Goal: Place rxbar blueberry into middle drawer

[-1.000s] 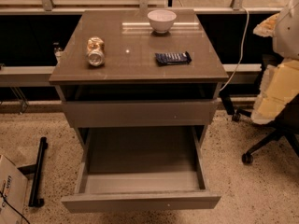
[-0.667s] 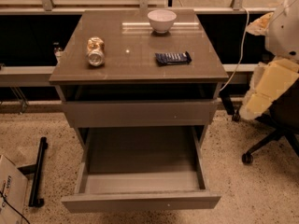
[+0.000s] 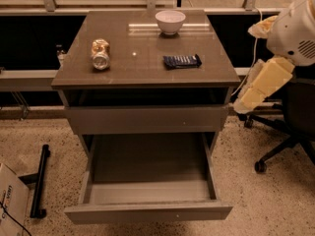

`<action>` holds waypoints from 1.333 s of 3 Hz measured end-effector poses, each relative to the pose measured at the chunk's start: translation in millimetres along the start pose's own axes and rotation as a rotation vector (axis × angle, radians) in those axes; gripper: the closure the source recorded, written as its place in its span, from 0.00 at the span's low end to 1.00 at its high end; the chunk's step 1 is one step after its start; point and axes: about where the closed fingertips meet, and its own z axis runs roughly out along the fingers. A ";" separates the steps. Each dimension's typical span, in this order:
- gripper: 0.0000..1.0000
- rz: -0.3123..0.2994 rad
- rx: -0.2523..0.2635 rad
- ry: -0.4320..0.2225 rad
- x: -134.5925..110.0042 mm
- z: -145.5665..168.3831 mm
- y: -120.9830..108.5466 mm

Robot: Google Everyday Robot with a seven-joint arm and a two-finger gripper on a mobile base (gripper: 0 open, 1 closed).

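**Bar on top, drawer open**

I saw the rxbar blueberry (image 3: pixel 182 61) lying flat on the cabinet top (image 3: pixel 123 68), with the middle drawer (image 3: pixel 147 213) pulled out below. The gripper (image 3: pixel 244 103) hung right of the cabinet; it was open and empty

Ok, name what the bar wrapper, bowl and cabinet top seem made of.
Rxbar blueberry: dark crimped wrapper, probably plastic film. Bowl: smooth white, likely ceramic. Cabinet top: glossy brown, reflections; laminate or lacquered wood. Pincer in view; arm at right.
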 end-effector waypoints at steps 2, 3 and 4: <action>0.00 -0.011 -0.051 -0.059 -8.1 38.3 -29.4; 0.00 -0.011 -0.051 -0.059 -8.1 38.3 -29.4; 0.00 0.013 -0.042 -0.088 -9.7 44.1 -30.3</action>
